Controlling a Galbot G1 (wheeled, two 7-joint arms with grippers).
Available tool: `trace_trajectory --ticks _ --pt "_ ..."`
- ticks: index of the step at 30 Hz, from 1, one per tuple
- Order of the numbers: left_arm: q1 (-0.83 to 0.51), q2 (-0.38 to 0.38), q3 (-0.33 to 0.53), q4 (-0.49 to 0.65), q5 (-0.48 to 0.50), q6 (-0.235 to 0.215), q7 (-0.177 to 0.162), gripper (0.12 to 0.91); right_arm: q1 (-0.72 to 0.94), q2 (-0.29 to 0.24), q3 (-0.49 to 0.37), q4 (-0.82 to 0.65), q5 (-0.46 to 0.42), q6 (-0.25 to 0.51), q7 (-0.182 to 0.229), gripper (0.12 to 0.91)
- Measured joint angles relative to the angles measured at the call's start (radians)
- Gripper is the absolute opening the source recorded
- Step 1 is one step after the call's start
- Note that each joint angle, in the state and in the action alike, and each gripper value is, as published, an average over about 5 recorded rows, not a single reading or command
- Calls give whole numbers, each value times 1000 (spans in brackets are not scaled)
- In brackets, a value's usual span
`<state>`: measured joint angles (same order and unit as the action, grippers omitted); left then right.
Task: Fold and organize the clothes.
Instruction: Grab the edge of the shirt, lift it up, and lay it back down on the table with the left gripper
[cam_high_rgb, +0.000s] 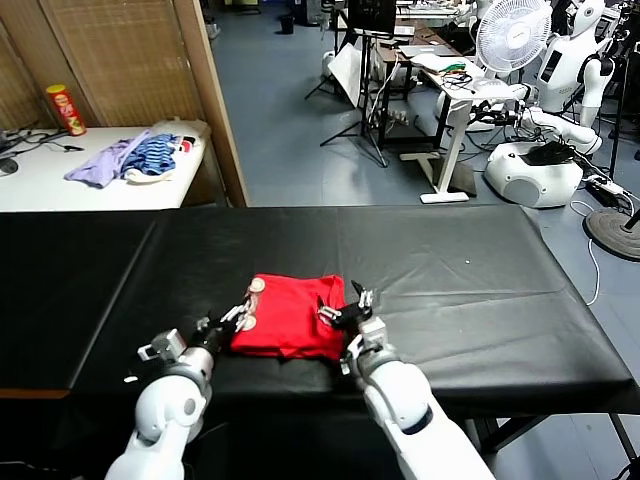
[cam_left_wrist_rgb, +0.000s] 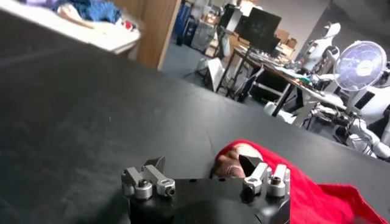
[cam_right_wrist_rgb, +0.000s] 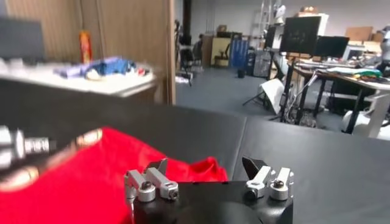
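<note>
The clothes, a bright red T-shirt (cam_high_rgb: 290, 315), lie folded into a small rectangle on the black table (cam_high_rgb: 450, 270) near its front edge. A brown-and-white graphic (cam_left_wrist_rgb: 233, 163) shows at the shirt's left end. My left gripper (cam_high_rgb: 232, 318) hangs open at that left edge, one finger over the cloth (cam_left_wrist_rgb: 317, 198) and the other over bare table; its jaws (cam_left_wrist_rgb: 202, 163) hold nothing. My right gripper (cam_high_rgb: 345, 308) stands open at the shirt's right edge (cam_right_wrist_rgb: 91, 176), jaws (cam_right_wrist_rgb: 205, 164) empty, straddling the cloth's corner.
A white table (cam_high_rgb: 40, 185) at the back left carries a pale purple garment (cam_high_rgb: 100, 162), a blue-striped garment (cam_high_rgb: 155, 155) and a red can (cam_high_rgb: 66, 108). A wooden partition (cam_high_rgb: 215, 100) stands behind. Desks, a fan (cam_high_rgb: 512, 35) and another robot (cam_high_rgb: 560, 70) fill the far right.
</note>
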<state>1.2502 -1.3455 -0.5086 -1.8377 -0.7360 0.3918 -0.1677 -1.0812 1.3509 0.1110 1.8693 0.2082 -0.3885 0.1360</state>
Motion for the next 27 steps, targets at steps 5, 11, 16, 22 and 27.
trace_trajectory --ticks 5,11,16,22,27 --pt "13 -8 -14 -7 -105 4 -3 795 -28 -3 27 57 25 0 -3 798" --pt "18 -22 -28 4 -206 8 -2 584 -48 7 35 80 26 2 -5 798" --pt "20 -29 -35 13 -258 12 -4 302 -51 8 45 87 26 4 -6 798" --pt "14 -26 -32 9 -224 10 -7 159 -68 18 62 101 4 -5 6 798" --pt "14 -9 -13 -9 -22 -17 6 153 -102 32 94 125 -64 -59 42 798"
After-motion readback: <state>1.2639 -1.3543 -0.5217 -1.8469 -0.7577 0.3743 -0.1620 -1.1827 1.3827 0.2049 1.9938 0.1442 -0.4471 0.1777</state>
